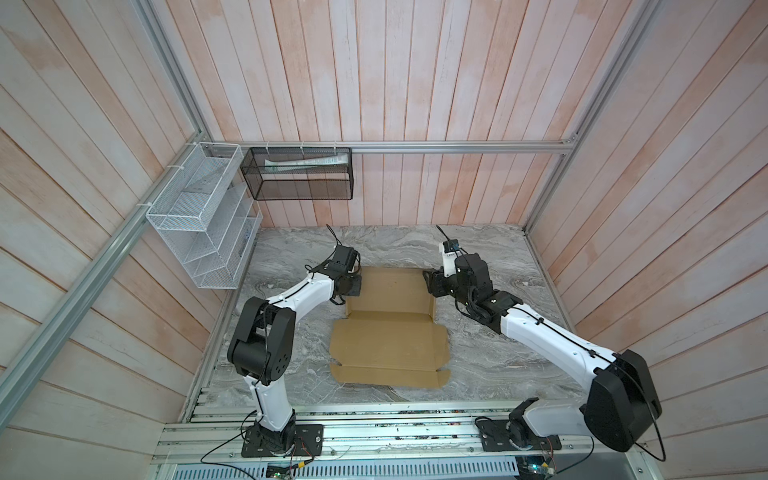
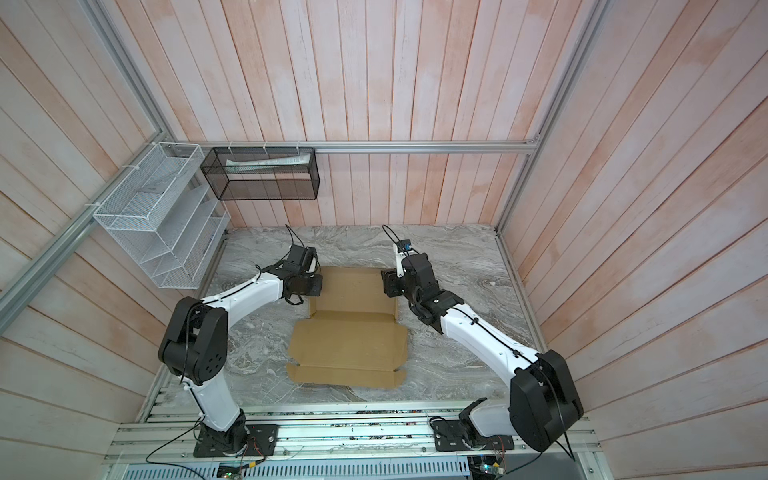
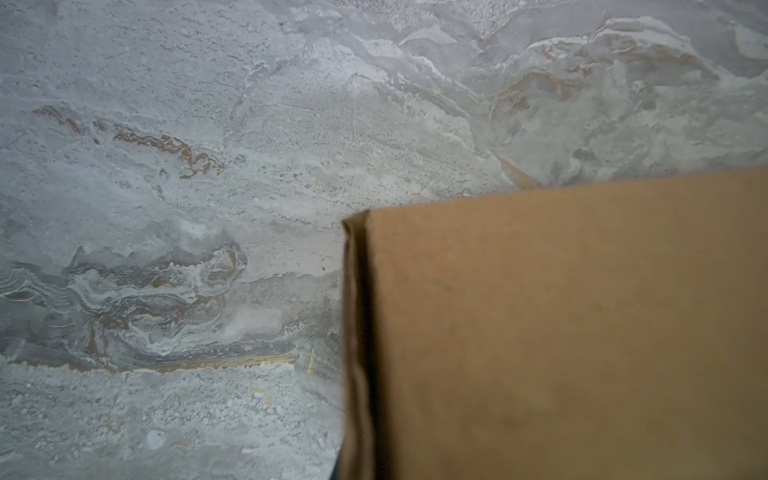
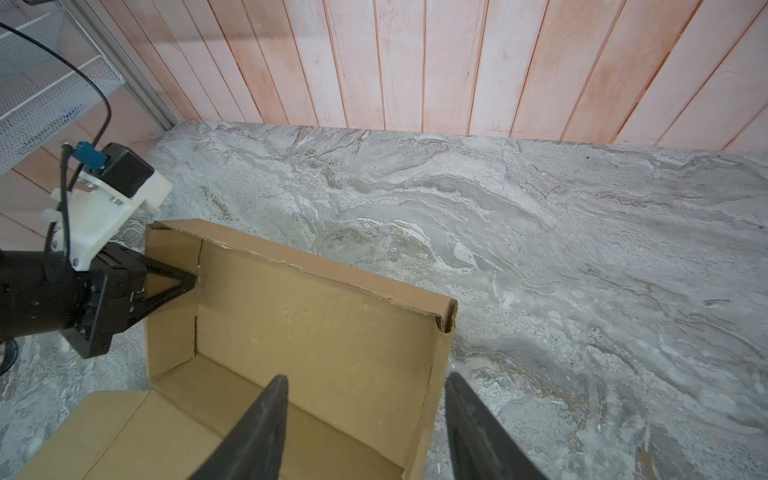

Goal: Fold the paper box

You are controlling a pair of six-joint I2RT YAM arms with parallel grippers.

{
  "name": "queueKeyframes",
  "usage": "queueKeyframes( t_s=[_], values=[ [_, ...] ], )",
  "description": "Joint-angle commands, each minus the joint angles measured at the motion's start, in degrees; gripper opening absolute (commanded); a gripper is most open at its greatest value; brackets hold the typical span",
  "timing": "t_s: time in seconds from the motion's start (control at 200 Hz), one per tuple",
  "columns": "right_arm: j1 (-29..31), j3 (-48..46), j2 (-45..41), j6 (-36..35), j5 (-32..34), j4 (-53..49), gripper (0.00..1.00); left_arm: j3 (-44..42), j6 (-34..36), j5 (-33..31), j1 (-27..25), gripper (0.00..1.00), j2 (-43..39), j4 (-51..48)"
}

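The paper box (image 1: pixel 390 332) (image 2: pixel 353 332) is tan cardboard lying mid-table in both top views. Its back and side walls stand up and its lid panel lies flat toward the front. My left gripper (image 1: pixel 354 286) (image 2: pixel 318 286) is at the left wall. In the right wrist view its fingers (image 4: pixel 183 286) meet in a point on that wall near the back corner, shut on the cardboard. The left wrist view shows the cardboard (image 3: pixel 561 332) close up and the marble tabletop; the fingers are hidden. My right gripper (image 4: pixel 366 377) (image 1: pixel 428 280) is open and hovers above the right wall (image 4: pixel 434 395), with nothing between its fingers.
The box rests on a grey marble tabletop (image 1: pixel 478 257) enclosed by pink plank walls. A white wire rack (image 1: pixel 199 216) hangs on the left wall and a black mesh basket (image 1: pixel 297 174) on the back wall. Aluminium rails (image 1: pixel 374 432) carrying the arm bases run along the front.
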Motion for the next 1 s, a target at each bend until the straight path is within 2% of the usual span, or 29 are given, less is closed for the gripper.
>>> queueKeyframes(
  t_s=[0.0, 0.37, 0.68, 0.995],
  values=[
    [-0.36, 2.03, 1.45, -0.92, -2.57, -1.01, 0.61, 1.72, 2.13, 0.69, 0.71, 0.0, 2.56, -4.77],
    [-0.32, 4.96, 7.8, 0.22, -8.43, -1.54, 0.57, 5.86, 2.93, 1.39, 1.17, 0.0, 6.93, -6.47],
    [-0.05, 7.6, 14.64, 1.19, -13.2, -0.13, 0.31, 6.24, 2.84, 1.41, 1.27, 0.0, 8.37, -5.74],
    [0.72, 11.28, 21.53, 1.14, -14.55, 0.24, 0.24, 5.98, 2.75, 1.52, 1.43, 0.0, 8.62, -5.32]
  ],
)
